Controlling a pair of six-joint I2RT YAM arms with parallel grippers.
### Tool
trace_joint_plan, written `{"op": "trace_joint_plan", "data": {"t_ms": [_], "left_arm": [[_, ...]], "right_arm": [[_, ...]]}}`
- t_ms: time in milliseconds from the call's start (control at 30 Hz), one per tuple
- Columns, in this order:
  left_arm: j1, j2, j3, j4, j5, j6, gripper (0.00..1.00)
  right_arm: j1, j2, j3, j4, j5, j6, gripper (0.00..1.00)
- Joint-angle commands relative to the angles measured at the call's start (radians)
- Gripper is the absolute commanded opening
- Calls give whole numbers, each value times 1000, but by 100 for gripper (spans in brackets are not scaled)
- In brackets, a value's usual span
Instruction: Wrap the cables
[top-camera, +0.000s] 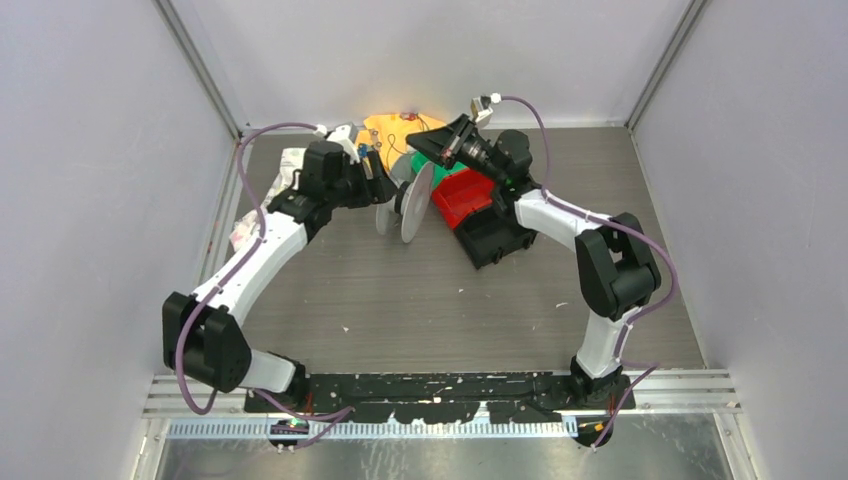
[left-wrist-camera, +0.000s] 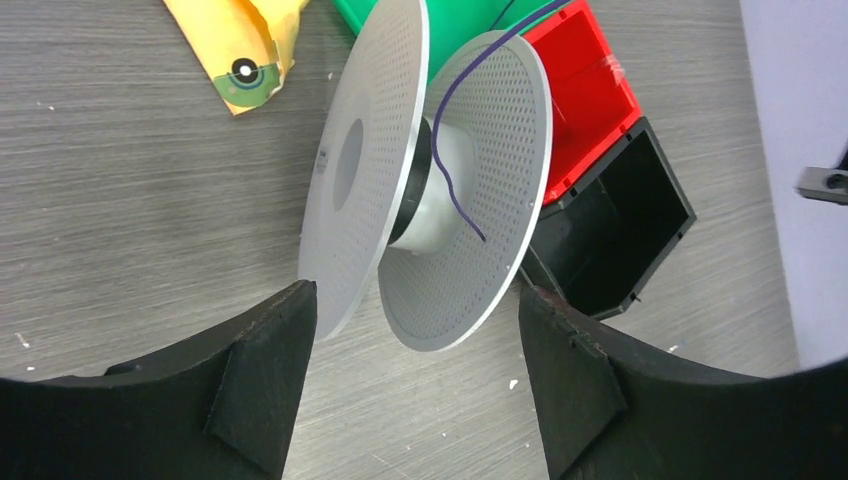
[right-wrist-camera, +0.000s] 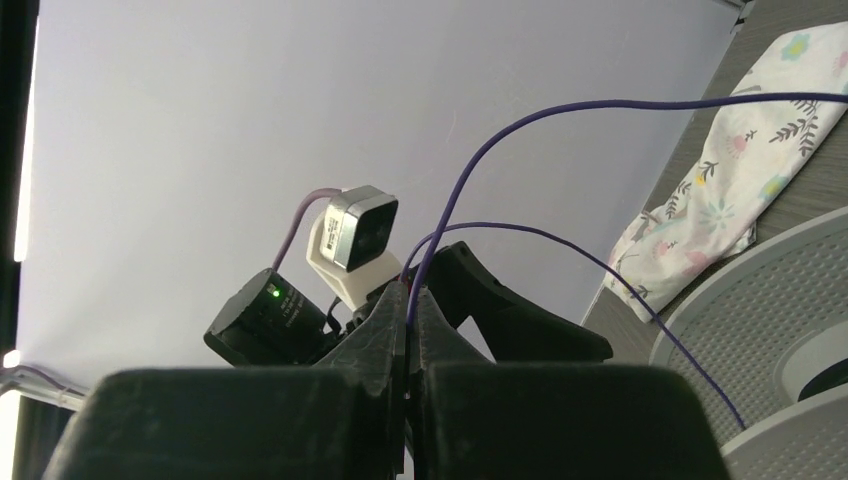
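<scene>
Cable (right-wrist-camera: 600, 102), thin and dark purple, is pinched between the pressed-together black fingertips of the right gripper (right-wrist-camera: 410, 320). From the pinch, one strand arcs up and away to the gripper's right. A second strand loops over and drops toward a grey spool of two perforated discs (left-wrist-camera: 500, 180), low on that same side. A white cloth with a floral print (right-wrist-camera: 740, 150) lies beyond the spool in the right wrist view. The left arm's grey-and-white wrist camera (right-wrist-camera: 355, 235) shows just past the right fingertips.

The left gripper (left-wrist-camera: 412, 290) is spread wide and grips nothing. The spool stands on its disc edges directly ahead of it. The two black finger pads (left-wrist-camera: 265, 390) sit to either side of the discs' lower rims, and contact cannot be judged. In the left wrist view the cable comes in from the far side. It curves down across the inner face of the disc on the gripper's right, and its loose end rests near the pale hub. No turns of cable can be seen on the hub.

Past the spool, on the left gripper's right, a red plastic bin (left-wrist-camera: 590, 90) sits against an open black plastic bin (left-wrist-camera: 640, 200). A torn yellow padded envelope (left-wrist-camera: 215, 30) lies ahead on its left, on the grey wood-grain table (left-wrist-camera: 120, 200).
</scene>
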Motion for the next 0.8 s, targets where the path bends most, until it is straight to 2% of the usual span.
{"op": "trace_joint_plan", "data": {"t_ms": [0, 233, 467, 767], "left_arm": [[-33, 29, 65, 54, -130, 48, 75], [-75, 119, 126, 64, -277, 112, 75], [-76, 157, 142, 102, -277, 103, 75], [-75, 143, 129, 124, -244, 87, 75]], "right_arm": [[2, -78, -2, 16, 8, -35, 1], [3, -50, -2, 112, 21, 47, 1], [9, 11, 41, 198, 23, 120, 1], [30, 46, 73, 193, 24, 122, 1]]}}
